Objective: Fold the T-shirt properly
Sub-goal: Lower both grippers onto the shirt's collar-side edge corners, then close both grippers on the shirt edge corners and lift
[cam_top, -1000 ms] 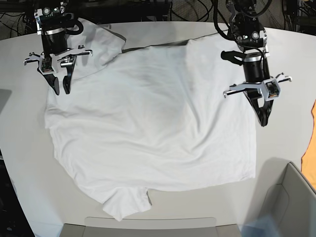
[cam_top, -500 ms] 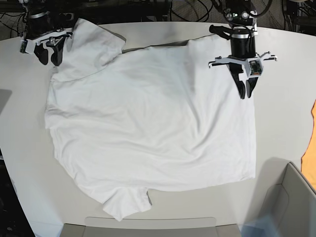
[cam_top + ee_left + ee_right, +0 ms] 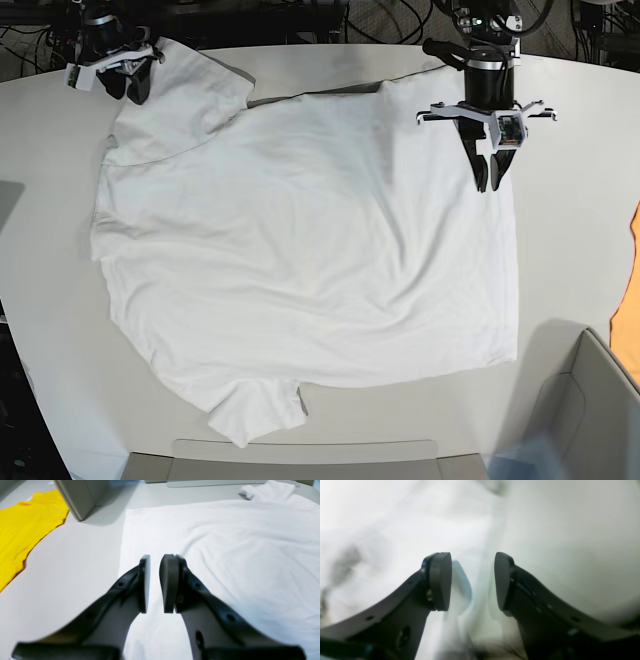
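Observation:
The white T-shirt (image 3: 300, 250) lies spread flat on the white table (image 3: 50, 250), one sleeve (image 3: 255, 415) at the front and another (image 3: 190, 95) at the far left. In the base view my left gripper (image 3: 488, 178) hangs over the shirt's far right edge. The left wrist view shows this left gripper (image 3: 156, 557) open by a narrow gap, nothing between the pads, shirt fabric (image 3: 225, 542) below. My right gripper (image 3: 122, 88) sits at the far left by the sleeve. In its blurred wrist view the right gripper (image 3: 472, 562) is open and empty over the T-shirt's edge (image 3: 395, 530).
An orange-yellow cloth (image 3: 630, 300) lies at the table's right edge, also seen as yellow cloth (image 3: 22, 530). A grey bin (image 3: 590, 400) stands at the front right, and a grey tray edge (image 3: 300, 455) runs along the front. Cables crowd the back.
Both arms have drawn back toward the table's far edge. The left gripper has gone from shut to slightly open, and the right gripper has widened near the far left sleeve.

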Tool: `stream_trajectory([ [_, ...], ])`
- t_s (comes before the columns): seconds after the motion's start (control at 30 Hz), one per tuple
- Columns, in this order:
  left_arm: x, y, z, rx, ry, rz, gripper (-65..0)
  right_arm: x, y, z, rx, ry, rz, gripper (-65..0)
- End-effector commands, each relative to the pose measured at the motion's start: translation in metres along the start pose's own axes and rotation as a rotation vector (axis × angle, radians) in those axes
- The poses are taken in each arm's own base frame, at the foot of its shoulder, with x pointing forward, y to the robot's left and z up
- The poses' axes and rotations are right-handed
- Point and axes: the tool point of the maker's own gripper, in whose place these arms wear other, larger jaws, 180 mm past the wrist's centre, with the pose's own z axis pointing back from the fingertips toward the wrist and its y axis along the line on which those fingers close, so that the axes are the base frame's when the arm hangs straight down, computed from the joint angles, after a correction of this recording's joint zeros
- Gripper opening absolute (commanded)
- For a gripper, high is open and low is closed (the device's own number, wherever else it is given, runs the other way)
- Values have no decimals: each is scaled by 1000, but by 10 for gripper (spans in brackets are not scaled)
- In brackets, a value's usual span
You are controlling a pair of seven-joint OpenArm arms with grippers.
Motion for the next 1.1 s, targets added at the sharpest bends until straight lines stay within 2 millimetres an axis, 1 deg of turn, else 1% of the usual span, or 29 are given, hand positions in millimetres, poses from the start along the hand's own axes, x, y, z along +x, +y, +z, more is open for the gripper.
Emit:
stream_trajectory([
  [0.0,13,2,1,5,-48,-3,-542,-19,2,0,8,74,-7,-368],
  [0.03,13,2,1,5,-48,-3,-542,-27,8,-2,23,92,-10,-368],
  [0.1,12,3,1,7,-46,-3,-542,-41,21,-1,56,129,-16,-368],
  [0.2,12,6,1,5,-44,-18,-540,-56,41,1,99,161,-33,-368],
  [0.3,4,7,7,-11,-15,-38,-539,-63,56,8,118,166,-68,-368],
  [0.37,-1,8,10,-14,7,-1,-538,-62,63,11,129,161,-81,-368],
  [0.43,-19,11,15,-11,99,96,-538,-61,65,10,129,154,-90,-368],
  [0.5,-35,23,18,14,192,221,-537,-58,64,9,127,149,-86,-368],
  [0.57,-49,33,22,30,281,376,-536,-51,67,6,139,132,-80,-368],
  [0.63,-54,46,25,45,328,497,-530,-48,68,8,147,130,-68,-368],
  [0.7,-56,58,28,40,378,623,-498,-46,70,9,154,126,-65,-368],
  [0.8,-66,76,37,34,465,796,-446,-44,69,9,154,122,-63,-368],
  [0.83,-73,81,42,34,506,844,-434,-44,69,9,154,123,-62,-368],
  [0.87,-80,85,46,30,553,886,-430,-44,69,9,154,123,-62,-368],
  [0.93,-84,88,46,6,609,930,-430,-44,69,9,154,123,-62,-368],
  [1.0,-92,86,51,-2,667,944,-430,-44,69,9,154,123,-60,-368],
  [1.07,-101,89,57,17,693,955,-430,-44,69,9,154,123,-60,-368],
])
